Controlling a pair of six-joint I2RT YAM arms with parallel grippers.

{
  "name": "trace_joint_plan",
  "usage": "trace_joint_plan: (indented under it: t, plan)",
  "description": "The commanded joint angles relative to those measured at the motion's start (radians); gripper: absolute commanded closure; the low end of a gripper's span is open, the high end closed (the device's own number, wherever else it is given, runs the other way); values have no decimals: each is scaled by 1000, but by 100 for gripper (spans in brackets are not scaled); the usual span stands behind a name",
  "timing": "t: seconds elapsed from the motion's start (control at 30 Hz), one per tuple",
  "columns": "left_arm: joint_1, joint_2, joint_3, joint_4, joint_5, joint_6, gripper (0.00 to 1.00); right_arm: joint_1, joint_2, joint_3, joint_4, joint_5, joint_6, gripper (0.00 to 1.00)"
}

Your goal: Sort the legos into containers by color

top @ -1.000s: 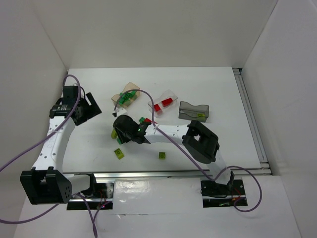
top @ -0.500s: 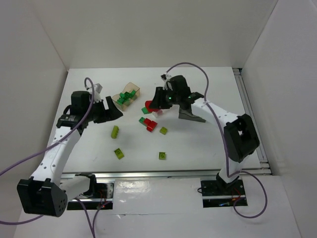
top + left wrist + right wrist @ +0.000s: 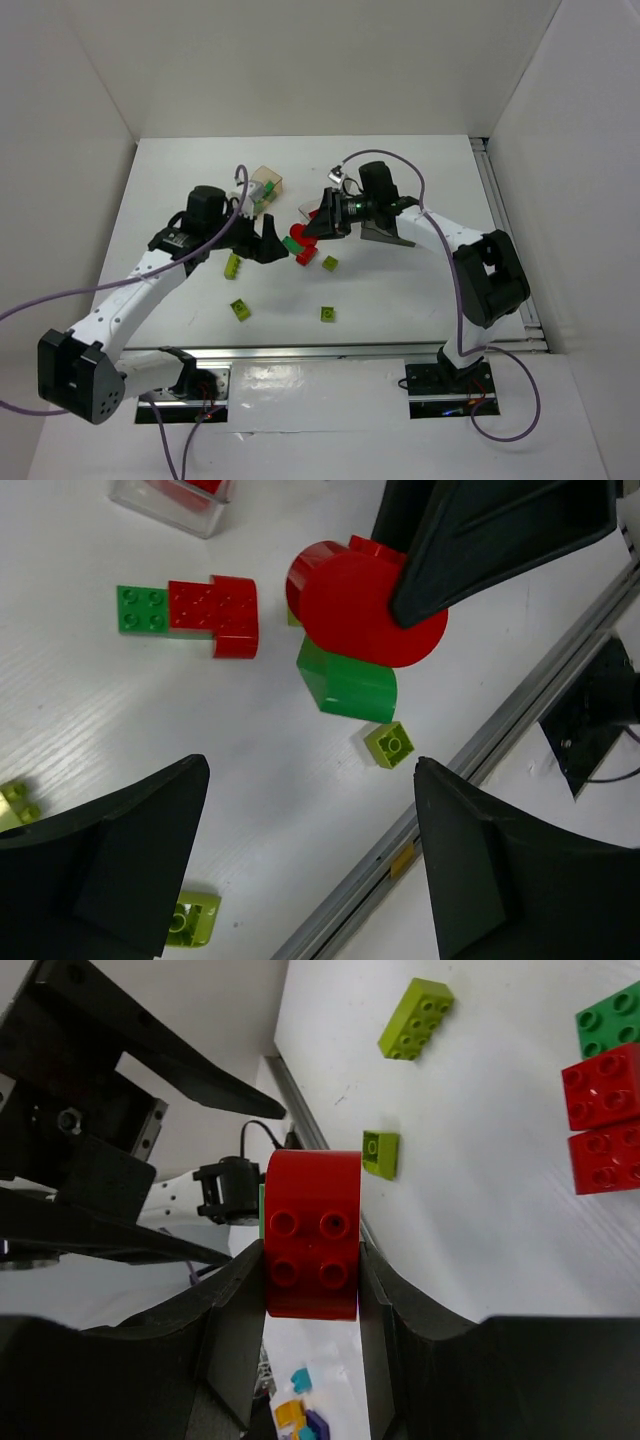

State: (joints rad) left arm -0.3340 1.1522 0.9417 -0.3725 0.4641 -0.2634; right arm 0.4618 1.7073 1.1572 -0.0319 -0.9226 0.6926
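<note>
My right gripper (image 3: pixel 310 1275) is clamped narrow on a red rounded lego (image 3: pixel 312 1210), whose studs face my wrist camera. My left gripper (image 3: pixel 300 870) stands wide with nothing between its fingers. The held lego hangs just ahead of it, joined to a dark green lego (image 3: pixel 350 685) in the air (image 3: pixel 120 730). Further ahead, a flat red lego (image 3: pixel 220 612) touches a small green lego (image 3: pixel 142 610). The clear tray (image 3: pixel 165 505) lies beyond them, and the tan tray (image 3: pixel 266 183) is beside my left wrist.

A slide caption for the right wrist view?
Right gripper clamps a rounded red lego above the white table.
</note>
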Motion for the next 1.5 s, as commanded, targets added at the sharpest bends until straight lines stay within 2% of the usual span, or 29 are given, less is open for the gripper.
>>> trace_joint_plan:
  t: [0.0,0.27,0.43,0.53,0.67,0.7,0.9,0.93,1.0,1.13,1.27,1.37,1.47]
  plan:
    - [-54,49,81,18,13,79,8,-3,-46,10,89,-81,51,86]
    - [-194,130,147,-20,-113,108,15,-3,-46,10,130,-100,88,86]
    - [-203,142,166,-20,-113,118,25,-3,-46,19,130,-111,88,86]
    - [-203,152,166,-20,-125,118,25,-3,-46,19,130,-111,88,86]
    - [-203,152,166,-8,-116,118,35,-3,-46,10,130,-111,88,86]
    - [-203,152,166,1,-116,109,46,-3,-46,10,130,-120,88,86]
    - [-194,133,175,10,-125,99,78,-3,-37,10,119,-131,65,86]
    - [-194,133,175,1,-116,99,90,-14,-37,10,97,-131,56,86]
    - [-166,133,175,1,-116,90,100,-50,-46,10,66,-116,33,86]
    - [-99,174,114,-34,5,72,100,-115,-55,-10,27,-79,-4,86]
    - [-88,175,105,-45,5,53,100,-150,-55,-21,27,-3,-16,86]
    - [-70,155,115,-45,-39,43,100,-160,-34,30,13,68,-25,86]
    - [-36,170,170,-78,-129,-12,100,-154,0,122,-51,253,-91,86]
